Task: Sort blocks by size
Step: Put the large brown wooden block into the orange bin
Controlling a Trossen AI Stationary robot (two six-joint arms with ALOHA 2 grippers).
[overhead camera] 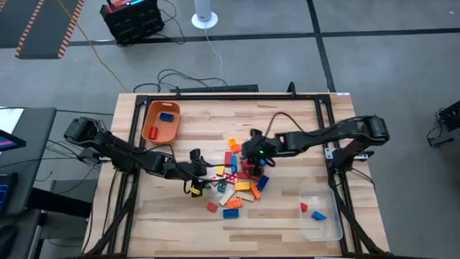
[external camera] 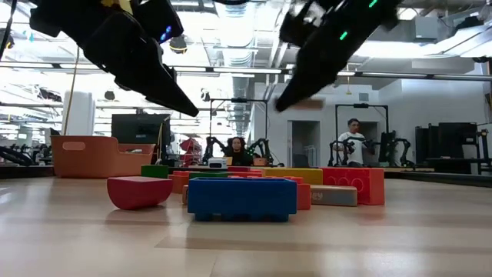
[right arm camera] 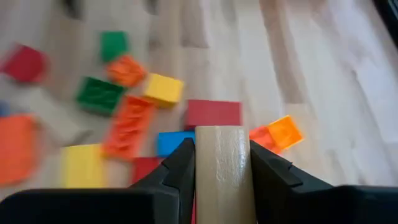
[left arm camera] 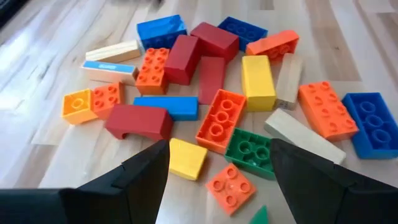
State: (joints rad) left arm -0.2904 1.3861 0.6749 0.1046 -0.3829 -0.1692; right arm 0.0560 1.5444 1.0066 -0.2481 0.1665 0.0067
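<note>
Over the wood table my right gripper is clamped on a tan block, lifted clear for sorting, while my left gripper hovers partly open above the pile.

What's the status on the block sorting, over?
Right gripper shut on tan block, above the pile. Left gripper open, over pile's edge. Nothing blocking.

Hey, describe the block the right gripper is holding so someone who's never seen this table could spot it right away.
Start at the pile of coloured plastic toy blocks in the middle of the wooden table. Above its right side hangs the right gripper, shut on a long tan block. Unlike every other block, it is lifted off the table between two dark fingers, and it is plain tan, not a bright colour.
</note>
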